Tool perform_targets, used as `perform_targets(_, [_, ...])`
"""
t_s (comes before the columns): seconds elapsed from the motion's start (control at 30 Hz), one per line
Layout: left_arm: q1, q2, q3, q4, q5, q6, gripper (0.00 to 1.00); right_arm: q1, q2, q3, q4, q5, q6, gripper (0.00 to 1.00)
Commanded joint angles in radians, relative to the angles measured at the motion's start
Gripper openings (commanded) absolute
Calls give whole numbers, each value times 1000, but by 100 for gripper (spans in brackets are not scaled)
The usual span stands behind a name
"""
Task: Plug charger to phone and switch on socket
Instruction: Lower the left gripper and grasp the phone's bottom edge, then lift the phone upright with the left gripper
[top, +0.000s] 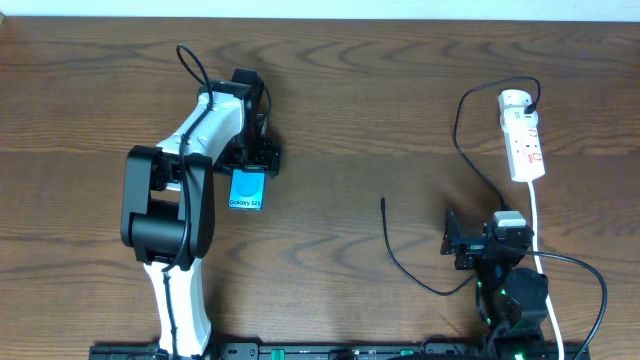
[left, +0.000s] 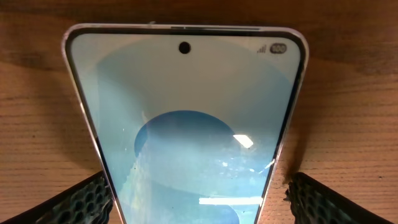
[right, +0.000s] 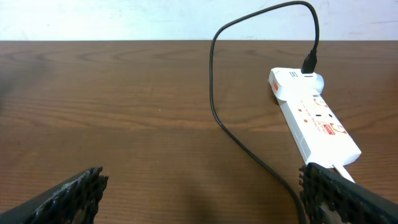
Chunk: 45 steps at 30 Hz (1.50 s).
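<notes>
The left gripper (top: 255, 163) hangs low over the phone (left: 186, 124), its jaws spread with one finger on each long side; in the left wrist view the left finger (left: 84, 202) sits right at the phone's edge, while a thin strip of table (top: 400, 90) shows between the right finger and the other edge, so the phone is straddled and not pinched. The phone lies flat on the wood, screen up, lit blue-green; its top end with the camera dot points away from the gripper.

The right gripper (right: 202, 177) is spread wide with the black cable running between its fingers, near the right one. The power strip (right: 314, 118) lies ahead of it and to its right, its near end just beside the right finger; red markings show on its top. The black cable (right: 214, 93) is plugged in at the strip's far end, arches up, then runs back across the table toward the right gripper. From overhead its free tip (top: 383, 201) rests on the wood to the left of the right gripper, well apart from the phone. A white cord (top: 537, 215) leaves the strip's near end beside the right arm.
</notes>
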<state>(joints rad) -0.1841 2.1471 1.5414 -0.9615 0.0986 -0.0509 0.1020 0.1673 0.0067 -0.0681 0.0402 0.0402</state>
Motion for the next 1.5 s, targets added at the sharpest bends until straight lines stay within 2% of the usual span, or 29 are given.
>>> perform_targets(0.0, [4,10,-6,-5,-6,8,89,-6,-6,-1,-4,-2,-12,99])
perform_targets(0.17, [4,10,-6,-5,-6,10,87,-6,-6,-1,-4,-2,-12,99])
perform_targets(0.3, [4,10,-6,-6,-6,14,79,-6,-6,-1,-4,-2,-12,99])
perform_targets(0.7, [4,10,-6,-8,-6,14,67,-6,-6,-1,-4,-2,-12,99])
perform_targets(0.87, [4,10,-6,-10,-6,14,59,-6,-6,-1,-4,-2,-12,99])
perform_targets(1.37, [4,10,-6,-20,-6,14,51,-6,-6,-1,-4,-2,-12,99])
perform_targets(1.47, [4,10,-6,-20,-6,14,44,-6,-6,-1,-4,-2,-12,99])
